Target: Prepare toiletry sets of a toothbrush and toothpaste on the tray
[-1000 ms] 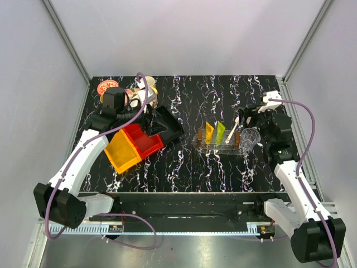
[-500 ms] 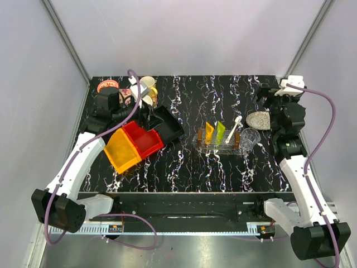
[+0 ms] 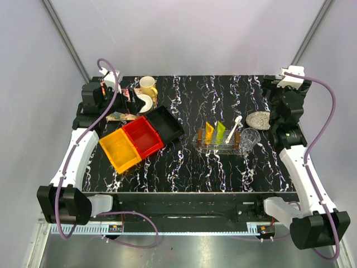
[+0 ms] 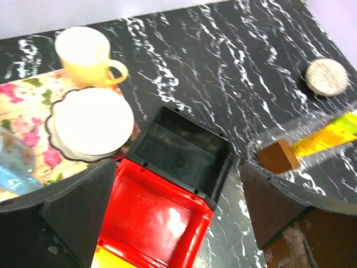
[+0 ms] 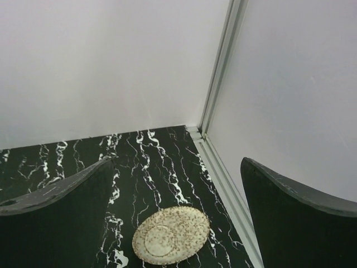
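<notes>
A black, white-veined tabletop [image 3: 184, 167] sits inside a pale-walled enclosure, the two arm bases bolted at its near edge.

Nearest on the left lie three open bins in a slanted row: a yellow bin [image 3: 120, 149], a red bin [image 3: 143, 137] and a black bin [image 3: 166, 123], touching side to side, probably so small items can be sorted or drawn from them. What they hold cannot be told from above; the left wrist view shows the red and black ones bare inside.

Right of centre stands the clear tray [image 3: 219, 146] with two brown end blocks. On it lean a yellow-orange tube [image 3: 209, 133] and a green tube [image 3: 221, 131], which I take for toothpastes, and a white toothbrush [image 3: 233, 128] rests slanted at the tray's right end. A clear glass [image 3: 249, 138] stands just beside that end. So a brush and pastes already lie at the tray; whether every set is complete cannot be settled.

Farther back, near the right edge, is a speckled saucer [image 3: 258, 119]. At the far left corner a floral mat [image 4: 25, 145] carries a white dish [image 3: 145, 103] and a yellow mug [image 3: 147, 85].

The left gripper [image 4: 178, 223] and right gripper [image 5: 178, 223] are both raised at the far corners, jaws spread wide and holding nothing, clear of the tray.
</notes>
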`<action>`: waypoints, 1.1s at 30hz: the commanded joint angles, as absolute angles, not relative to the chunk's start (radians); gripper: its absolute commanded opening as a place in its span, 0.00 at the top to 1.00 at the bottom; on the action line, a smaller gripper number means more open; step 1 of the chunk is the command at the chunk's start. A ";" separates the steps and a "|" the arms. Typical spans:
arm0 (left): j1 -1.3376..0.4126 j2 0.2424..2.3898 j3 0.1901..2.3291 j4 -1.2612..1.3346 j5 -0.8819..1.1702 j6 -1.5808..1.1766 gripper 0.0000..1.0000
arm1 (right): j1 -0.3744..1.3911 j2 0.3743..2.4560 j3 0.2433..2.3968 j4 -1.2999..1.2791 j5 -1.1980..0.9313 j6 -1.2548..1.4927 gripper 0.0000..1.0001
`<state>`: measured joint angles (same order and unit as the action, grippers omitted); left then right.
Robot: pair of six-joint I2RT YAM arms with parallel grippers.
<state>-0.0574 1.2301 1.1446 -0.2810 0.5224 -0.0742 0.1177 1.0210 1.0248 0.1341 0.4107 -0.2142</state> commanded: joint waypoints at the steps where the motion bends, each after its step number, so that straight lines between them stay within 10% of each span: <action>1: -0.034 1.201 1.143 -0.172 0.379 -0.097 0.01 | 0.115 1.066 1.063 0.133 0.506 -0.206 0.00; 33: -0.034 1.009 1.000 -0.034 0.275 -0.126 0.01 | 0.124 0.937 0.988 0.091 0.322 -0.219 0.00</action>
